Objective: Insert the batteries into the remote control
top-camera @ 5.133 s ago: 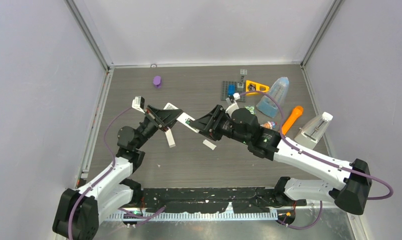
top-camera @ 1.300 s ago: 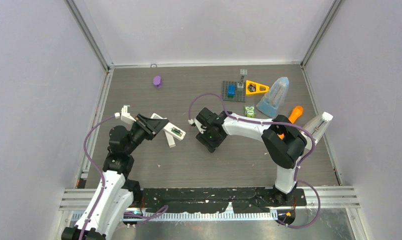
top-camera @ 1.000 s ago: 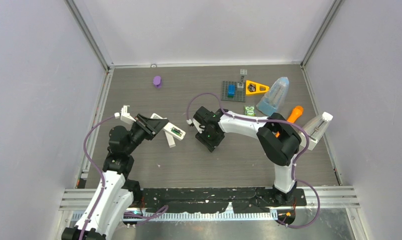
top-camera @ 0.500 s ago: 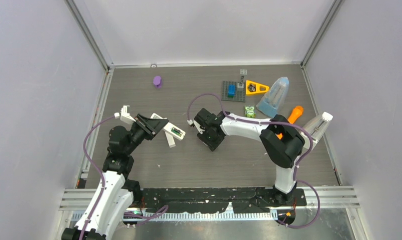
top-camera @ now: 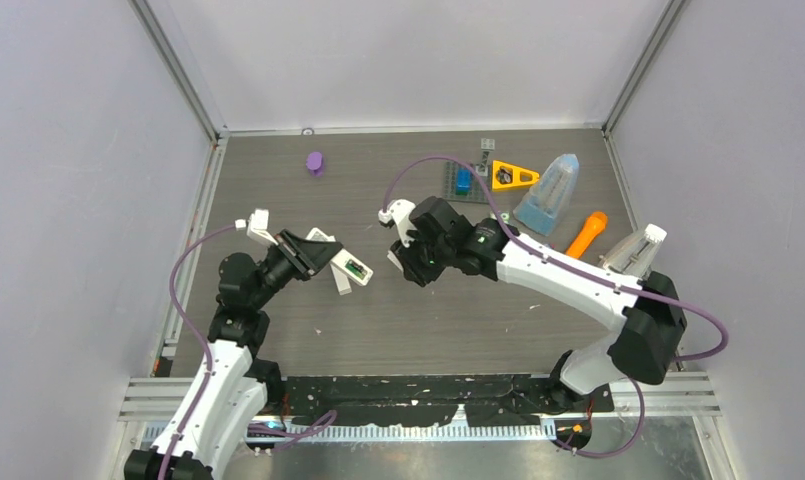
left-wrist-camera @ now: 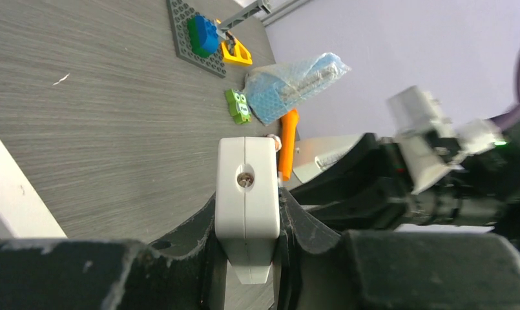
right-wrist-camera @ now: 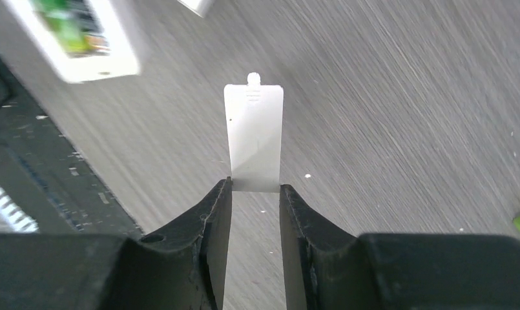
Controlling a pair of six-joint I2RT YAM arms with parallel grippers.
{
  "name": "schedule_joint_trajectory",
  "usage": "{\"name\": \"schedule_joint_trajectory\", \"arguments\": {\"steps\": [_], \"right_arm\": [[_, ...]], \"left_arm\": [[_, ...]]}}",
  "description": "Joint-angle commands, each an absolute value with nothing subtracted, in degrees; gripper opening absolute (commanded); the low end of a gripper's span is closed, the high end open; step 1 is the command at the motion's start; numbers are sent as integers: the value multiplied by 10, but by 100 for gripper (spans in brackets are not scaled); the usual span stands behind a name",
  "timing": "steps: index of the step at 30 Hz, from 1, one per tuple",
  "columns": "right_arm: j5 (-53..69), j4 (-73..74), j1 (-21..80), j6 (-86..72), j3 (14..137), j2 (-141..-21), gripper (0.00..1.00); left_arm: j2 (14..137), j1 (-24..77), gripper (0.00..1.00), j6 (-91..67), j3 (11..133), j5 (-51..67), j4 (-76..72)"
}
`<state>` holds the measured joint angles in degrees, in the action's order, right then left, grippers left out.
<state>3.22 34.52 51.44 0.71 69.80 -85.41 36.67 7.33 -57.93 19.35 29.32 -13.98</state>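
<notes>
My left gripper (top-camera: 323, 258) is shut on a white remote control (top-camera: 346, 263), held off the table with its open compartment (top-camera: 355, 268) up. End-on in the left wrist view, the remote (left-wrist-camera: 246, 187) sits clamped between the fingers of that gripper (left-wrist-camera: 247, 210). My right gripper (top-camera: 411, 264) hangs just right of it, shut on a thin white battery cover (right-wrist-camera: 254, 132) pinched at the tips of that gripper (right-wrist-camera: 255, 187). The compartment (right-wrist-camera: 73, 26) looks green with a bit of orange, blurred. I cannot make out batteries as separate things.
A second white remote (top-camera: 340, 281) lies under the held one. Along the back right are a grey baseplate with a blue brick (top-camera: 465, 182), a yellow triangle (top-camera: 513, 176), a bubble-wrap bag (top-camera: 550, 195), an orange carrot toy (top-camera: 585, 234) and a white container (top-camera: 633, 255). A purple piece (top-camera: 315, 161) sits back left.
The right gripper closed on the white cover lying on the table and has lifted it, the arm swinging out to the right. The left arm holds the remote lower than before.
</notes>
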Motion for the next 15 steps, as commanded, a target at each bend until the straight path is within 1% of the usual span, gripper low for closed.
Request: {"name": "schedule_joint_trajectory", "arguments": {"steps": [1, 5, 8, 15], "right_arm": [[31, 375, 557, 0, 753, -819, 26], [8, 421, 594, -21, 806, -825, 27], [-40, 472, 620, -27, 866, -855, 28], [-56, 524, 648, -48, 926, -904, 28]], "left_arm": [[370, 69, 0, -532, 194, 336, -215], [377, 69, 0, -524, 195, 357, -236], [380, 70, 0, -521, 193, 373, -252], [380, 70, 0, -517, 193, 385, -268]]}}
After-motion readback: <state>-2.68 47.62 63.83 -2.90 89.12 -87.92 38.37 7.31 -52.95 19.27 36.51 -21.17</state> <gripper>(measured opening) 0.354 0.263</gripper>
